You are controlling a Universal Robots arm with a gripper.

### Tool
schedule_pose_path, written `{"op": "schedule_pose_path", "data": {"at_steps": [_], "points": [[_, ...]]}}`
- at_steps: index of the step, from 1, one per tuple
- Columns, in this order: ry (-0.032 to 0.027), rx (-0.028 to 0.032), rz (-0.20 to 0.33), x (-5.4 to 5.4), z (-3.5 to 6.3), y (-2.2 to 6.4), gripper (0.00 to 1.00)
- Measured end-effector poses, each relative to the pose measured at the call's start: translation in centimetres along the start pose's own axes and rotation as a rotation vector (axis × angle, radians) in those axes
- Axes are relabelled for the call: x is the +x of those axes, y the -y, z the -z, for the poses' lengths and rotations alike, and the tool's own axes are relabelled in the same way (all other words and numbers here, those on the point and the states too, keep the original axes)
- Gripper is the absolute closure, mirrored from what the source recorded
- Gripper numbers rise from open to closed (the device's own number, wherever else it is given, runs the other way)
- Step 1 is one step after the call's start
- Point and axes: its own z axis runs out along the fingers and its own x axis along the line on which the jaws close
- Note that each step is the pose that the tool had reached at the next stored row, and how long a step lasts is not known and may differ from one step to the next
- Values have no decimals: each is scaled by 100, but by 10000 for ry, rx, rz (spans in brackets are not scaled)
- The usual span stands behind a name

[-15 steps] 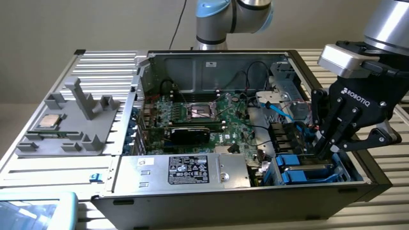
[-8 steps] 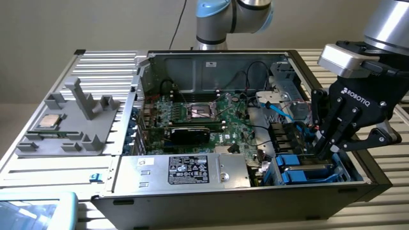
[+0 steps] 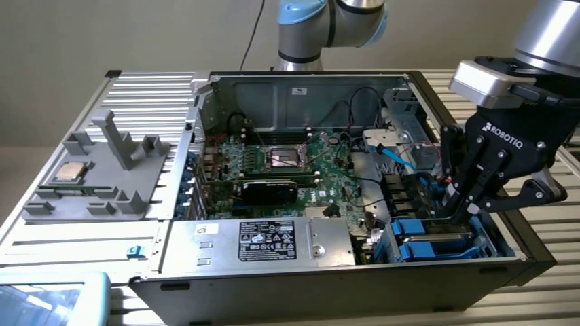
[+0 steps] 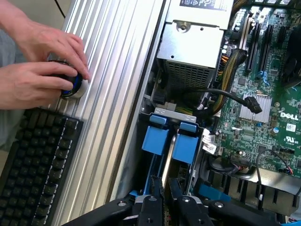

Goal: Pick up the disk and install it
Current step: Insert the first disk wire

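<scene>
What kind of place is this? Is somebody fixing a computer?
Probably a robot lab or workshop for putting computers together. An open computer case shows its green motherboard, a robot arm reaches into it, and a person's hands work a knob beside a keyboard.

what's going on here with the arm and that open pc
The robot arm has its gripper down in the drive bay of the open computer case, jaws closed narrowly by the blue disk carriers. Beside the case, a person's hands rest on a round knob next to a keyboard.
</scene>
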Motion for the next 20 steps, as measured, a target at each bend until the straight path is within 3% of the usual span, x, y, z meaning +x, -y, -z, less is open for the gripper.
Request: {"op": "schedule_pose_path", "data": {"at_steps": [3,8,16,20], "points": [[-12,-10,-41,-20,3,5,84],[-91,-37,-84,-67,8,16,84],[-34,-102,-451,-84,-5,43,84],[-97,-134,-552,-104,-17,59,84]]}}
